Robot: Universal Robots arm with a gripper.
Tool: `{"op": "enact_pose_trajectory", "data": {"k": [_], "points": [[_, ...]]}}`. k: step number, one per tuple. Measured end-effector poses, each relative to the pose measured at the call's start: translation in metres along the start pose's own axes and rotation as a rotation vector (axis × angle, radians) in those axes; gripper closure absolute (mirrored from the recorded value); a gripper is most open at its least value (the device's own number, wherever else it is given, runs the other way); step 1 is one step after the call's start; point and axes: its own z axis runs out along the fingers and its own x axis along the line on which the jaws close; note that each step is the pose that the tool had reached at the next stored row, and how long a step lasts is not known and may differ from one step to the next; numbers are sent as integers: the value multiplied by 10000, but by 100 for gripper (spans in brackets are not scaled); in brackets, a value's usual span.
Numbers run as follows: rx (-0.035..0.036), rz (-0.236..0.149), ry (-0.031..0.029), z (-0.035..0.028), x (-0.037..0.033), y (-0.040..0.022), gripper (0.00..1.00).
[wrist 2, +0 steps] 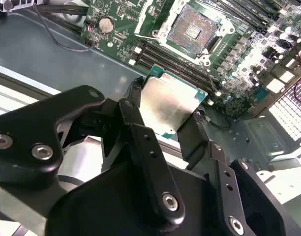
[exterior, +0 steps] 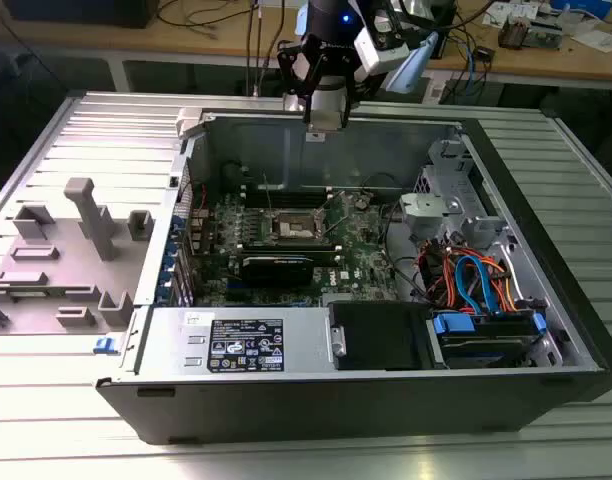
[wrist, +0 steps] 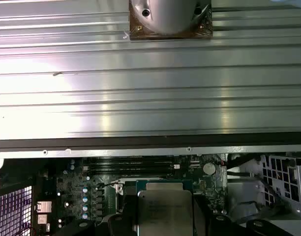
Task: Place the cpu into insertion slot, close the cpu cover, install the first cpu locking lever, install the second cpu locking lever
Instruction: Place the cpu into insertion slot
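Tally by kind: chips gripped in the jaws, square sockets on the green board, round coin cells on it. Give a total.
cpu: 1
insertion slot, empty: 1
coin cell: 1
Total: 3

Ribbed metal table [exterior: 46, 440] carries open computer case [exterior: 336, 408].
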Motion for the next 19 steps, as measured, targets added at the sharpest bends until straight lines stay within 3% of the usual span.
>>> {"op": "enact_pose_trajectory", "data": {"k": [2, 10, 19], "points": [[0, 1, 0, 0, 0, -3, 46], [-4, 0, -2, -8, -2, -108, 46], [0, 0, 0, -10, -3, -112, 46]]}}
